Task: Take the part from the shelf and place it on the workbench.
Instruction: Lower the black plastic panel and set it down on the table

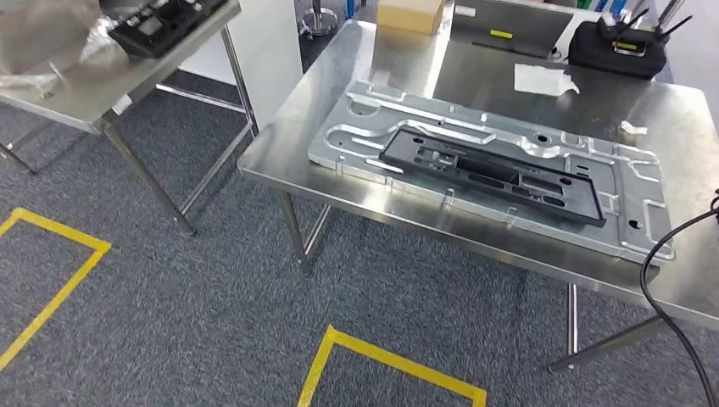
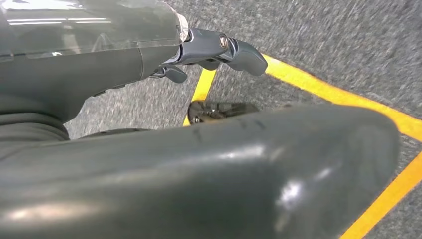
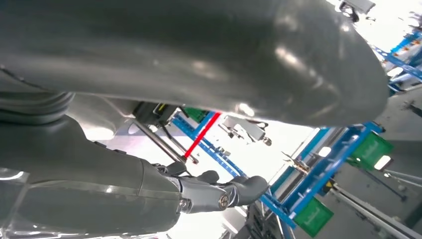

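A long black plastic part point(image 1: 496, 174) lies flat on a silver stamped metal plate point(image 1: 632, 182), which rests on the steel workbench point(image 1: 292, 148) ahead and to the right. My left hand point(image 2: 149, 159) hangs over grey carpet and a yellow tape line; its fingers point(image 2: 219, 50) are stretched out, apart from the thumb, with nothing between them. My right hand point(image 3: 89, 164) also holds nothing, its fingers point(image 3: 224, 194) extended. Beyond it stand blue shelf racks point(image 3: 318, 169) with green bins.
On the workbench's far side sit a cardboard box point(image 1: 410, 14), a white sheet point(image 1: 543, 78) and a black antenna device point(image 1: 616, 47). A black cable point(image 1: 670, 314) hangs off its right edge. A second steel table point(image 1: 102, 85) stands at left. Yellow tape point(image 1: 390, 365) marks the carpet.
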`<state>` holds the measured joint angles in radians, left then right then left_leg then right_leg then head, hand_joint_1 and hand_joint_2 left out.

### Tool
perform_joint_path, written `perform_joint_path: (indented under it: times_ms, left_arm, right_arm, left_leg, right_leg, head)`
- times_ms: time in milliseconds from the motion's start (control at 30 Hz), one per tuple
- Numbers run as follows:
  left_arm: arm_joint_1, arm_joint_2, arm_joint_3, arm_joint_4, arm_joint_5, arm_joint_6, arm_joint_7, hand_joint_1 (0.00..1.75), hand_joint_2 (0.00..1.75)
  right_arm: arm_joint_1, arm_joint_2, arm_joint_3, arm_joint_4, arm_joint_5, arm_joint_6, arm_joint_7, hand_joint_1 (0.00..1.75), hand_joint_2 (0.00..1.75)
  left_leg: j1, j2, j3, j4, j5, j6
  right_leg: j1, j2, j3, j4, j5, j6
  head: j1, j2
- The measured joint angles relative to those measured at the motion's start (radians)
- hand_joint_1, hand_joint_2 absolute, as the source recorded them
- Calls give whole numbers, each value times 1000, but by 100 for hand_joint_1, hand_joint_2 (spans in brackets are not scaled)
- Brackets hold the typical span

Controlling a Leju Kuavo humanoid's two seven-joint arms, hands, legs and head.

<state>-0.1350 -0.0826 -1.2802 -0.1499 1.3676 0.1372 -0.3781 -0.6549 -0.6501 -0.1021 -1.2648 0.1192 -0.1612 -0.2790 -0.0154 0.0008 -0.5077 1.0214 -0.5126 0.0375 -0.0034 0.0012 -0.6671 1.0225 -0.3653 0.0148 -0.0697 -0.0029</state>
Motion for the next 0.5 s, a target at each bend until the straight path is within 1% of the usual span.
perform_joint_path:
  times_ms: [33, 67, 100, 133, 167, 200, 233, 267, 300, 333, 367, 400, 433, 467, 500]
  left_arm:
    - [-1, 0, 0, 0, -1, 0, 3, 0, 0]
    - [-3, -1, 0, 0, -2, -1, 5, 0, 0]
    - [-4, -1, 0, 0, -3, -1, 7, 0, 0]
    - [-6, -1, 0, 0, -3, -2, 8, 0, 0]
    - [-7, -1, 0, 0, -3, -2, 9, 0, 0]
    - [-7, -1, 0, 0, -3, -2, 9, 0, 0]
    - [-7, -1, 0, 0, -3, -2, 9, 0, 0]
    - [-7, -1, 0, 0, -3, -2, 9, 0, 0]
    - [-7, -2, 0, 0, -4, -3, 9, 0, 0]
    - [-7, -3, 0, 0, -4, -3, 9, 0, 0]
    - [-7, -4, 0, 0, -5, -3, 9, 0, 0]
    - [-7, -4, 0, 0, -5, -3, 9, 0, 0]
    - [-8, -5, 0, 0, -5, -3, 9, 0, 0]
    - [-8, -5, 0, 0, -5, -3, 9, 0, 0]
    - [-9, -6, 0, 0, -6, -3, 9, 0, 0]
  right_arm:
    - [3, -3, 1, 5, -6, -8, -8, 0, 0]
    - [10, -7, 2, 8, -12, -16, -15, 0, 0]
    - [18, -11, 2, 11, -17, -22, -20, 0, 0]
    - [23, -15, 2, 13, -20, -27, -24, 0, 0]
    - [27, -18, 3, 16, -22, -30, -26, 0, 0]
    - [31, -20, 3, 19, -22, -32, -26, 0, 0]
    - [36, -20, 3, 22, -23, -33, -27, 0, 0]
    - [44, -20, 3, 24, -24, -34, -27, 0, 0]
    - [52, -20, 3, 25, -24, -36, -26, 0, 0]
    - [57, -22, 3, 26, -24, -37, -25, 0, 0]
    - [59, -24, 3, 27, -24, -38, -23, 0, 0]
    - [58, -28, 3, 28, -26, -36, -20, 0, 0]
    - [55, -34, 3, 30, -28, -34, -17, 0, 0]
    - [52, -39, 3, 32, -31, -30, -15, 0, 0]
    - [50, -44, 3, 35, -35, -27, -12, 0, 0]
  left_leg:
    - [-1, 0, -4, -6, 12, 3]
    - [0, 1, -5, -15, 22, 7]
    - [1, 2, -9, -25, 36, 13]
    - [4, 4, -15, -34, 51, 18]
    - [6, 6, -23, -40, 65, 20]
    - [6, 8, -36, -42, 76, 22]
    - [6, 10, -50, -42, 87, 22]
    - [7, 11, -64, -41, 96, 20]
    - [8, 11, -78, -38, 105, 18]
    - [10, 12, -93, -34, 113, 15]
    - [12, 12, -107, -26, 119, 10]
    - [13, 12, -121, -17, 123, 5]
    - [13, 12, -132, -7, 127, 0]
    - [12, 12, -140, 1, 131, -6]
    - [10, 11, -145, 5, 136, -11]
  right_leg:
    - [-2, -1, 2, -5, 8, 7]
    - [-3, -1, 0, -8, 10, 13]
    - [-5, -1, -4, -3, -1, 19]
    - [-6, 0, -13, 18, -31, 24]
    - [-10, 0, -27, 61, -77, 30]
    - [-12, 0, -44, 120, -127, 37]
    - [-16, 0, -59, 184, -166, 43]
    - [-20, 0, -65, 236, -183, 49]
    - [-24, -1, -58, 259, -179, 54]
    - [-27, -1, -34, 247, -159, 59]
    - [-32, -2, 10, 197, -134, 64]
    - [-35, -4, 62, 127, -125, 69]
    - [-34, -4, 107, 62, -125, 67]
    - [-33, -4, 137, 13, -133, 62]
    - [-30, -2, 148, -8, -143, 54]
  head:
    - [0, 0]
    - [0, 0]
    - [0, 0]
    - [0, 0]
    - [0, 0]
    - [1, 0]
    - [0, 0]
    - [0, 0]
    - [0, 0]
    - [0, 0]
    - [0, 0]
    - [1, 0]
    - [0, 0]
    - [0, 0]
    - [0, 0]
